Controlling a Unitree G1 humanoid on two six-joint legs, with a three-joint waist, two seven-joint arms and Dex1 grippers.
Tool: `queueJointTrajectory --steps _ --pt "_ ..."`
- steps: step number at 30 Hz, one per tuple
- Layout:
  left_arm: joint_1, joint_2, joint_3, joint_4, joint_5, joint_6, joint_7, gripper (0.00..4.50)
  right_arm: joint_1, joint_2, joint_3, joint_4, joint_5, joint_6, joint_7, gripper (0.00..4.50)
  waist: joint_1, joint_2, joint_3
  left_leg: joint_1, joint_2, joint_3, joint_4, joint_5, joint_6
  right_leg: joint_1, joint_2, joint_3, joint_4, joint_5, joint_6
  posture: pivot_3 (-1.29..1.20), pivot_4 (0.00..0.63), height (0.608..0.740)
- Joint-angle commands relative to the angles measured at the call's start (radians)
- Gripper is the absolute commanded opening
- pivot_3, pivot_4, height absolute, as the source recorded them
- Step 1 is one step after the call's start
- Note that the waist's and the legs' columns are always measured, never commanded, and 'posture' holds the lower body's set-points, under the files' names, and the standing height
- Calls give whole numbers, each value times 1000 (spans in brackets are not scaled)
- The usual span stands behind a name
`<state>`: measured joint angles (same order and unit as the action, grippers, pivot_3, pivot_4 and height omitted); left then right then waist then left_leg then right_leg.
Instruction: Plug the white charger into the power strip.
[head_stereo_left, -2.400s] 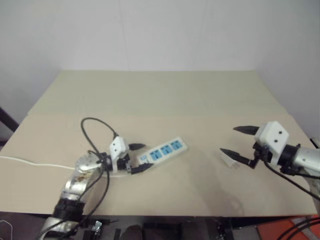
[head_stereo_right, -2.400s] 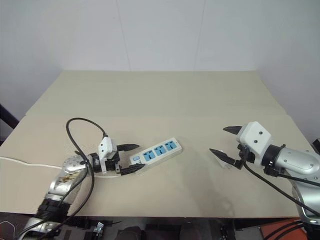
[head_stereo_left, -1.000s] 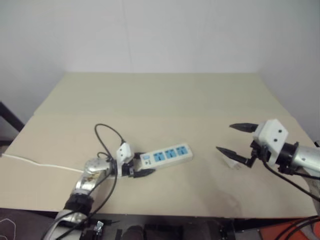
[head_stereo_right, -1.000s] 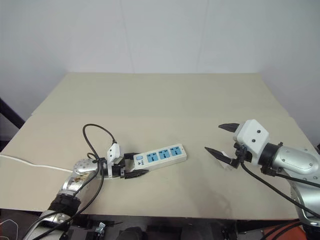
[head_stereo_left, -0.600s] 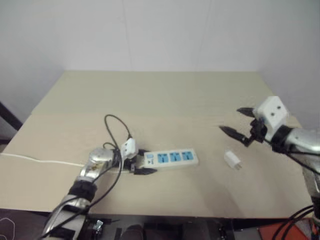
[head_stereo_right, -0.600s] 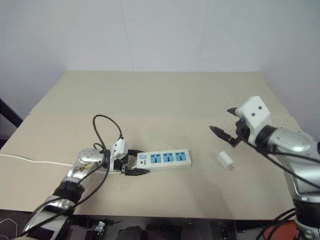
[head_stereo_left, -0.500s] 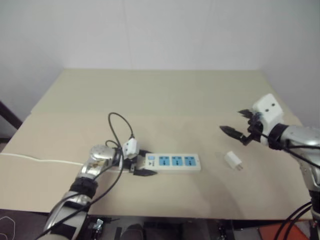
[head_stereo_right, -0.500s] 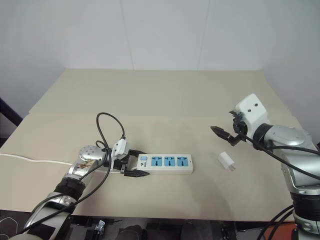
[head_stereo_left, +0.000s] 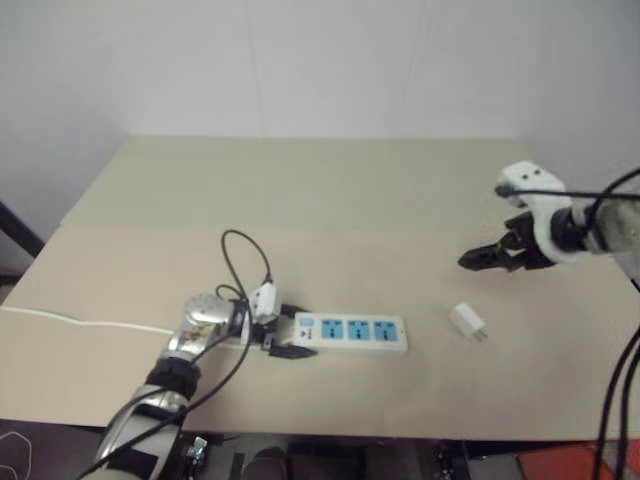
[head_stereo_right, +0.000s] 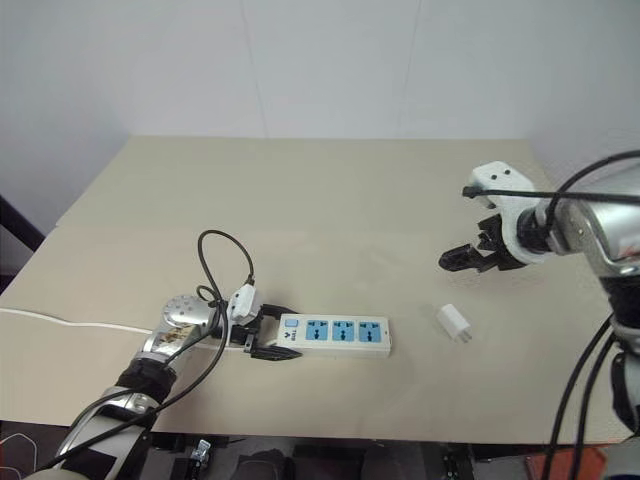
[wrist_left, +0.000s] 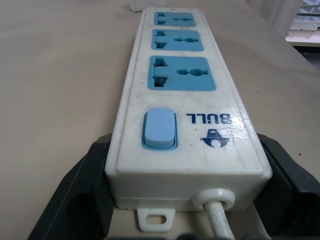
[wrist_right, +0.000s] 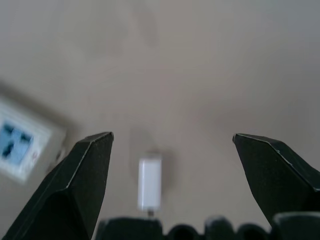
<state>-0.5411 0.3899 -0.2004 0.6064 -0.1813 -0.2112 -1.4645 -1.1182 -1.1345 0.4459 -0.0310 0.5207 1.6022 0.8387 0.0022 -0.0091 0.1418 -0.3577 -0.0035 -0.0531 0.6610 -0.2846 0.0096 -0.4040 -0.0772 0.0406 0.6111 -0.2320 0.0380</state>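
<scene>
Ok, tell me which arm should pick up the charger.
Right: its open end effector hangs above the white charger, while the left end effector grips the power strip at its switch end.

Head pair looking down over the table (head_stereo_left: 330, 190); left wrist camera close along the power strip (wrist_left: 187, 95), right wrist high above.

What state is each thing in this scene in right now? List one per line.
Charger: unplugged, lying loose on the table.
Strip: flat on the table, all three sockets empty.
Left gripper: shut on the strip's switch end.
Right gripper: open, above the charger, holding nothing.
</scene>
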Motion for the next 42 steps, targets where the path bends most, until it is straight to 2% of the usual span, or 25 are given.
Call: queueJointTrajectory --steps 1,6,11,29,36,40,42 --pt "17 -24 -32 -10 12 9 -2 3312 -81 3 189 108 -5 12 83 4500 1 0 0 0 0 0 0 0 0 1 0 0 0 0 0 0 150 740" --pt "32 -25 -35 -27 14 16 -1 3312 -124 50 342 185 -31 -4 139 4500 2 1 0 -1 0 0 1 0 0 -1 0 0 1 0 0 0 150 740" --pt "41 -20 -31 -46 9 33 2 3312 -108 94 397 203 -59 -37 160 4500 1 1 -1 -3 0 0 1 0 0 -2 0 0 2 0 0 0 150 740" --pt "38 -4 -23 -65 8 59 4 3312 -7 248 365 370 -169 -89 115 4500 -5 2 -2 -2 0 -1 1 0 0 -2 0 -1 4 0 0 0 150 740" --pt "43 0 -23 -75 10 65 11 3312 13 268 341 380 -172 -69 95 4500 -8 2 -2 -1 0 -1 2 0 0 0 0 -1 3 0 0 0 150 740" --pt "44 2 -24 -77 12 68 14 3312 22 262 341 356 -169 -71 96 3629 -9 2 -2 0 0 -1 2 0 0 0 0 -1 4 0 0 0 150 740" --pt "43 3 -24 -77 13 68 16 3312 27 257 341 339 -167 -68 97 2881 -9 2 -2 0 0 -1 2 0 0 0 0 -1 4 0 0 0 150 740"
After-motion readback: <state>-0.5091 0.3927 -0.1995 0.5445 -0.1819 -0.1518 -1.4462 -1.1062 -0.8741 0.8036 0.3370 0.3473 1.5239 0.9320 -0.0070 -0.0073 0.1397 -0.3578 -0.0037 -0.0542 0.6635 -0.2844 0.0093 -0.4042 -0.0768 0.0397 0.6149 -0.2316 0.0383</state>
